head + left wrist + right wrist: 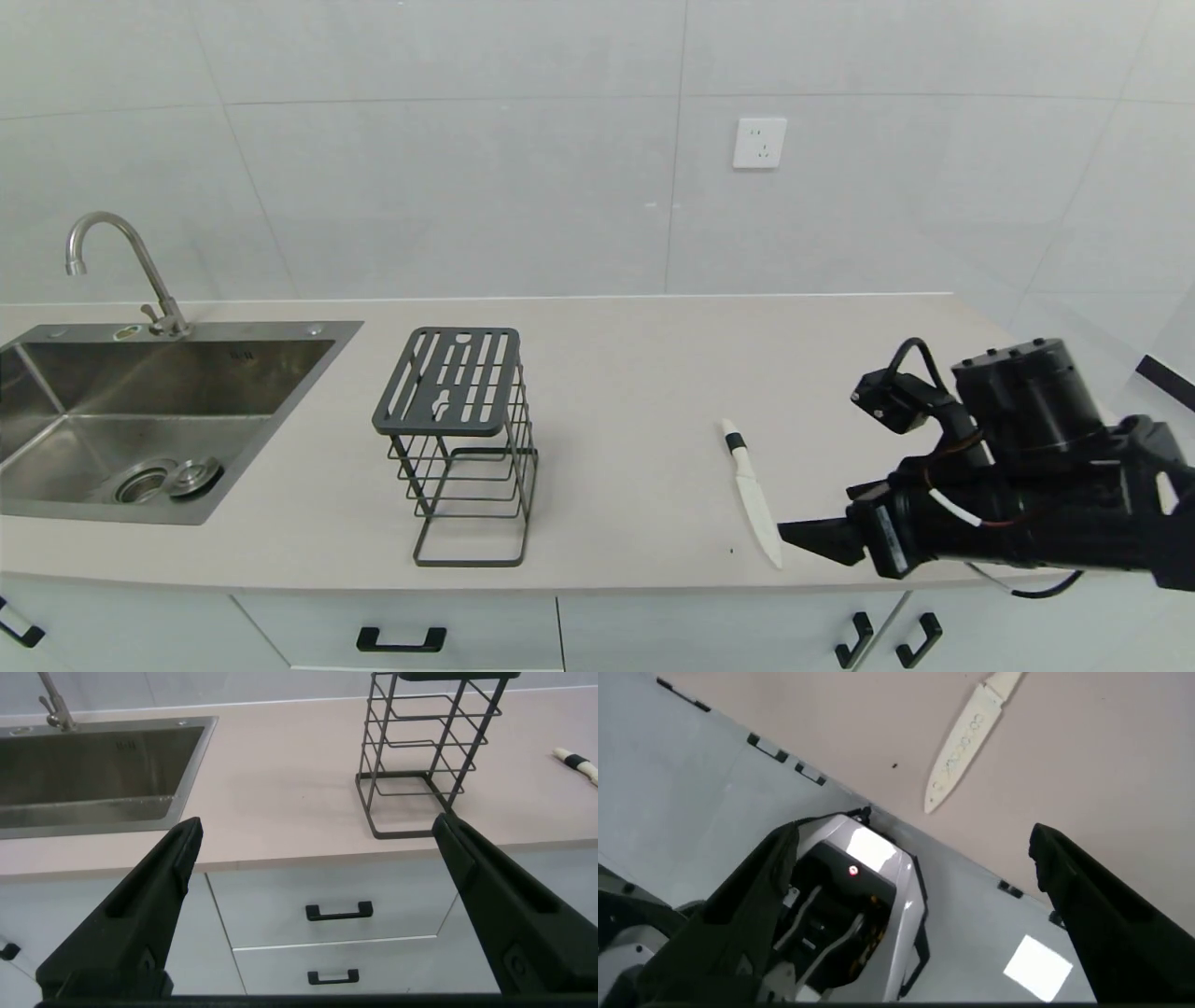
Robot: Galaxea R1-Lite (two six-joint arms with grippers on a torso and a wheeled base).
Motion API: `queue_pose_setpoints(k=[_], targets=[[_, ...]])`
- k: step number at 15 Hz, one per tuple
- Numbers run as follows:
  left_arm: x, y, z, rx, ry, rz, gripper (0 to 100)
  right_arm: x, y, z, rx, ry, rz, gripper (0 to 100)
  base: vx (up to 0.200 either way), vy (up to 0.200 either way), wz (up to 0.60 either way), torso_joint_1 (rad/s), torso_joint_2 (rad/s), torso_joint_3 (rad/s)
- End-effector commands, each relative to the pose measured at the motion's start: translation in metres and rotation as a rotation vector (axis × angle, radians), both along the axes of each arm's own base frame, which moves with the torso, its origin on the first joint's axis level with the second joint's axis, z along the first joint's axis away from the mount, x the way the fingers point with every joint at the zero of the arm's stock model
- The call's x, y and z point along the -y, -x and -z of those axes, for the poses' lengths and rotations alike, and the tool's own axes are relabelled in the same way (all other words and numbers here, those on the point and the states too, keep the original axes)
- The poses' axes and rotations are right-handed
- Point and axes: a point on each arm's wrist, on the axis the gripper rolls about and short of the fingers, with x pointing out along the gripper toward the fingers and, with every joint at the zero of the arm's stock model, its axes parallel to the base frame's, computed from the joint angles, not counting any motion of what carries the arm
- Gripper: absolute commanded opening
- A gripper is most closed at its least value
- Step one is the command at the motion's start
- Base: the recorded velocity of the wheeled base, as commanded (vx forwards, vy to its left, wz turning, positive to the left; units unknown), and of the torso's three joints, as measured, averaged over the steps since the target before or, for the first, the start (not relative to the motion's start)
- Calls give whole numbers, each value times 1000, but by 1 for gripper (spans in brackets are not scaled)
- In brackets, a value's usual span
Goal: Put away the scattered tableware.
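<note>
white knife (751, 493) lies on the counter (635, 392) near the right tool (910, 849), spread wide and empty like the left tool (318, 826).

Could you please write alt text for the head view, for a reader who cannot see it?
A white knife lies on the beige countertop, tip toward the front edge, with the right gripper beside its blade. A wire rack stands to its left, and a steel sink farther left.

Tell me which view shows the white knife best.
The head view: the whole knife lies on the counter, handle to tip. The right wrist view shows mostly blade; the left wrist view catches just the handle end.
</note>
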Motion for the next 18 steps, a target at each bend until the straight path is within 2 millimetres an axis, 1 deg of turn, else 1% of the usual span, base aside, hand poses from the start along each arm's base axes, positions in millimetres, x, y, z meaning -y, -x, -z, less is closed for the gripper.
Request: queue_pose_setpoints(k=[1, 2, 3, 4, 6, 8, 10, 12, 15, 18], targets=[[0, 0, 0, -2, 1, 0, 100, -42, -11, 20, -60, 4, 25, 100, 0, 0, 0, 0, 0, 0], [0, 0, 0, -2, 2, 0, 100, -56, -14, 28, -78, 15, 69, 100, 0, 0, 0, 0, 0, 0], [0, 0, 0, -4, 4, 0, 100, -70, -25, 41, -83, 50, 140, 100, 0, 0, 0, 0, 0, 0], [0, 0, 0, -4, 2, 0, 100, -71, -33, 46, -71, 81, 178, 100, 0, 0, 0, 0, 0, 0], [0, 0, 0, -4, 2, 1, 100, -64, -46, 52, -63, 106, 230, 100, 0, 0, 0, 0, 0, 0], [0, 0, 0, -4, 2, 1, 100, -59, -50, 52, -61, 112, 248, 100, 0, 0, 0, 0, 0, 0], [0, 0, 0, -4, 2, 1, 100, -47, -58, 52, -41, 140, 274, 100, 0, 0, 0, 0, 0, 0], [0, 0, 0, -4, 2, 1, 100, -38, -65, 56, -39, 163, 283, 100, 0, 0, 0, 0, 0, 0], [0, 0, 0, -2, 2, 1, 100, -40, -69, 57, -38, 164, 274, 100, 0, 0, 0, 0, 0, 0], [0, 0, 0, -2, 2, 0, 100, -45, -80, 65, -35, 162, 277, 100, 0, 0, 0, 0, 0, 0]])
